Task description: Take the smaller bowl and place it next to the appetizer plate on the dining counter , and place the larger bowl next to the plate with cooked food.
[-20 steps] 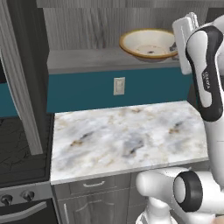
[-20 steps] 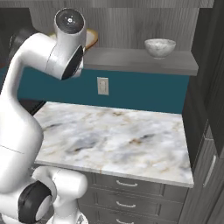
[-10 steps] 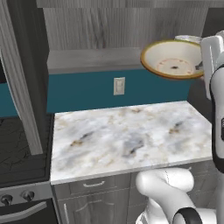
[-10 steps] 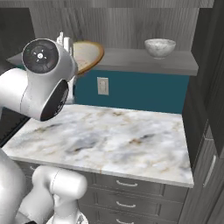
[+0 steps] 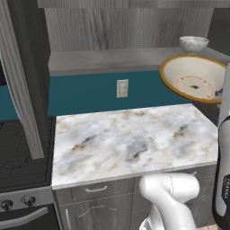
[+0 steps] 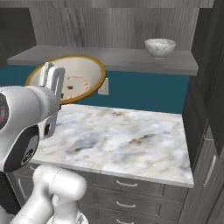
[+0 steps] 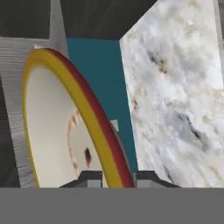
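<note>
Above the marble worktop (image 5: 130, 143), the gripper (image 7: 114, 178) is clamped on the rim of the larger bowl (image 5: 194, 83), carried tilted in mid-air: wide, shallow, cream inside, orange-brown edge. Smaller bowl (image 6: 160, 47), deep and mottled grey-white, sits on the grey shelf (image 6: 118, 59), untouched. Judged early: neither bowl placed, both deliveries to the dining counter remain.

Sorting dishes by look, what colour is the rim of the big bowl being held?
Orange-brown rim around a cream inside on the big bowl, clearest in the left base view.
</note>
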